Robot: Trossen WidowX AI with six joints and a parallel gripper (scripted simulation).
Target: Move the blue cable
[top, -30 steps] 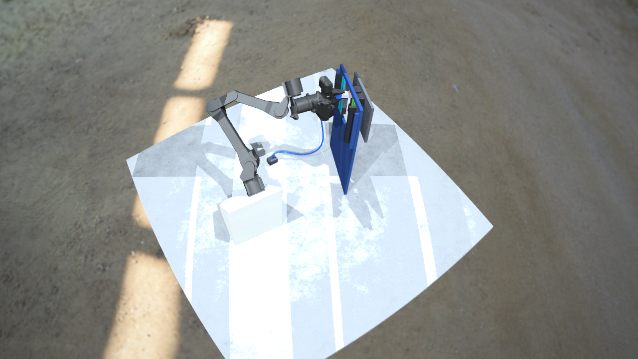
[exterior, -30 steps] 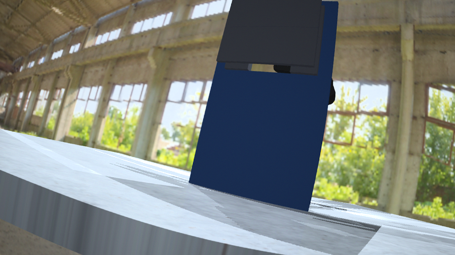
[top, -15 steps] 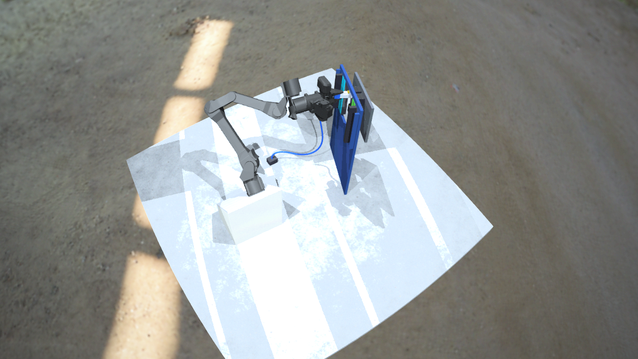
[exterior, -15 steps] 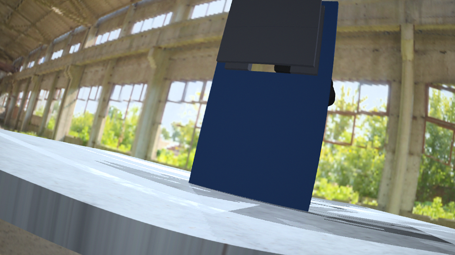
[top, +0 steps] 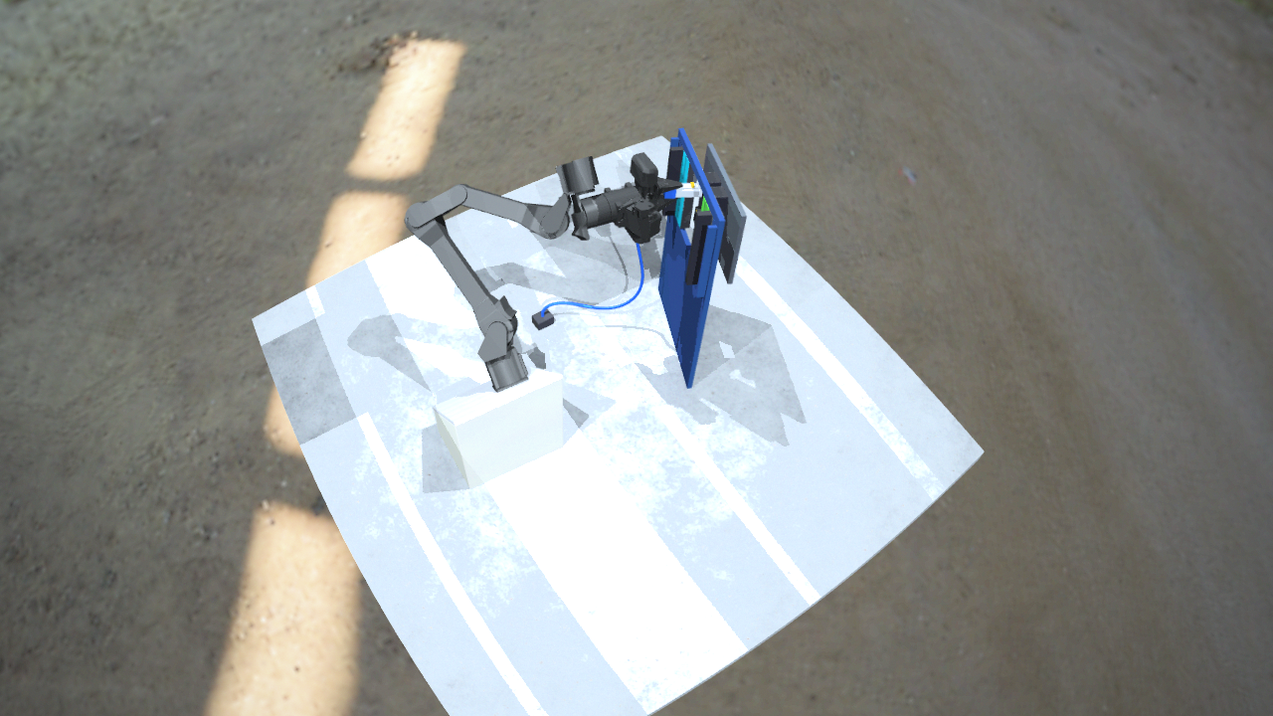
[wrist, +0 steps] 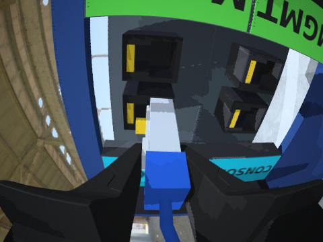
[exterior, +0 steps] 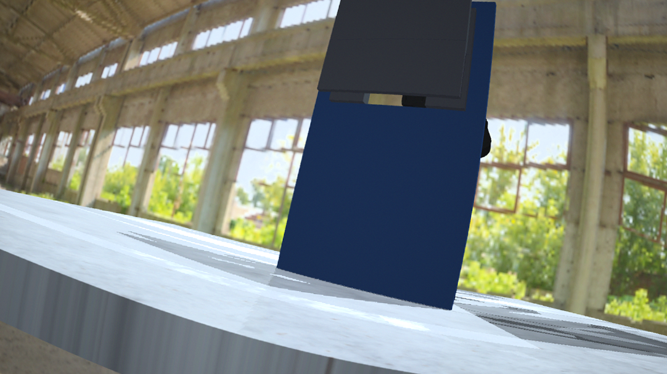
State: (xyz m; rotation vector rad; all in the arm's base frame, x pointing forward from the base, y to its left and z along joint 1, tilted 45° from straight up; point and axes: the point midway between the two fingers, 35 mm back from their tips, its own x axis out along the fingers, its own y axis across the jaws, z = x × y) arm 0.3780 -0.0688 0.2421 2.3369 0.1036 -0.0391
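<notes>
The hand (top: 680,189) (wrist: 160,150) is narrowed on the blue cable's plug (top: 687,190) (wrist: 165,134), with a finger on each side of its blue boot (wrist: 167,169). That plug is at the face of the upper server (top: 722,173) (exterior: 403,21) (wrist: 116,67), before its CONSOLE port (wrist: 130,112); its pale body and yellow contact piece (wrist: 140,126) show outside, so it looks pulled free, though at this angle I cannot rule out some overlap with the opening. The lower server (top: 729,267) (exterior: 393,67) (wrist: 220,78) lies directly below the upper server, and its CONSOLE port (wrist: 247,117) has nothing in it. Extraction seems about done, with the carry down and the insertion still to do. The next move probably wants a little more clearance from the upper server before going down; if the body is not fully out, moving down too soon could catch its nose on the port rim and twist it in the grip. Lining up by eye on the wrong opening in the neighbouring pair would miss CONSOLE, and a tilted plug could jam short of the click. The cable (top: 614,306) (wrist: 167,218) might also tug the boot askew.
</notes>
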